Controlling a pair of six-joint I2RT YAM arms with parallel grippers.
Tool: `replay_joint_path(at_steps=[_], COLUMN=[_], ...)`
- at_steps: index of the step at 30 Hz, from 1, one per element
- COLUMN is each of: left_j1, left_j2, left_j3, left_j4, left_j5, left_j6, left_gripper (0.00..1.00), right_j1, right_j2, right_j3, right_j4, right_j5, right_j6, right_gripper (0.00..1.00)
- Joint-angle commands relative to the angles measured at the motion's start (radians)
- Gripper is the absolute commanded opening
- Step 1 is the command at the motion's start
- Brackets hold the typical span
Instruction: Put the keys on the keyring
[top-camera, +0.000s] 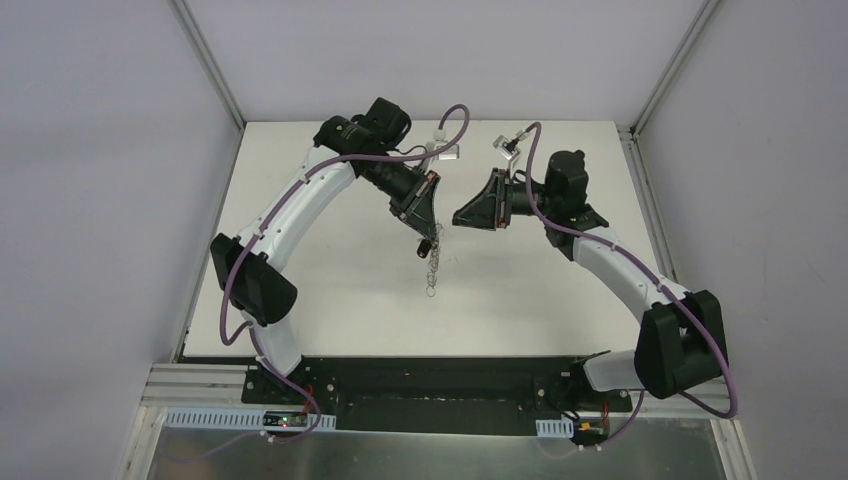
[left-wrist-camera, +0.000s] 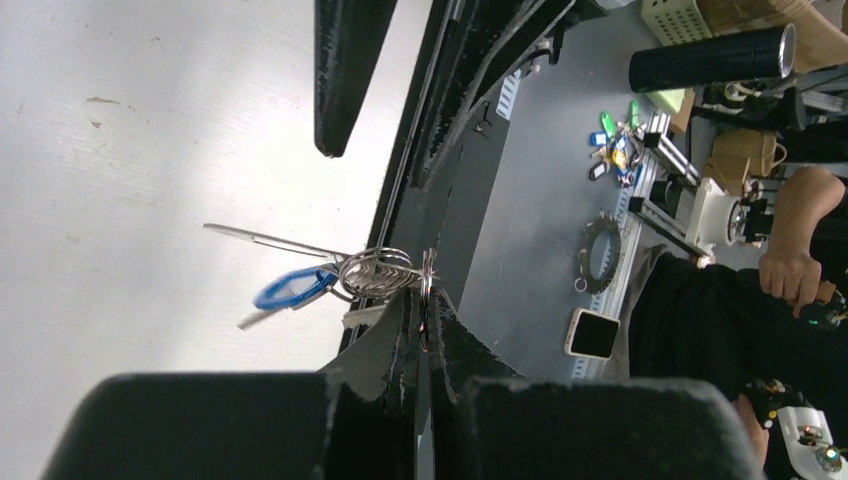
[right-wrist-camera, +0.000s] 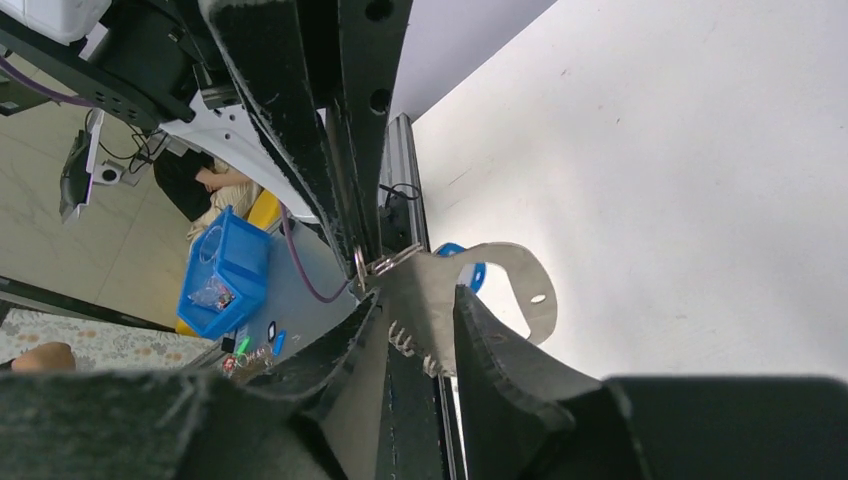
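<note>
Two hands meet mid-air at the overhead view's centre: the left hand clamps the keys by their wire ring so they dangle free, while the pale keyring hangs from the same hand, beyond the right hand's parted, empty fingers, seemingly ready for threading.

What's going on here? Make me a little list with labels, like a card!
left gripper: shut, pinching a small metal ring
keys: hang beside that ring, one with a blue tag
keyring: pale curved band with a small hole
right gripper: jaws apart, nothing between them
chain: dangles below the left gripper
table: white
</note>
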Motion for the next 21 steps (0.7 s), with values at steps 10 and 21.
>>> replay_joint_path(at_steps=[10, 21], left_j1=[-0.053, -0.059], left_j2=[0.072, 0.087], left_j3=[0.121, 0.125], left_j4=[-0.162, -0.162], left_j5=[-0.024, -0.023], left_j6=[0.082, 0.085], left_gripper=[0.00, 0.00], right_j1=[0.045, 0.094], right_j2=[-0.045, -0.025], right_j3=[0.061, 0.080], right_j4=[-0.021, -0.154], right_j5=[-0.099, -0.086], right_j6=[-0.081, -0.202], right_gripper=[0.37, 0.36])
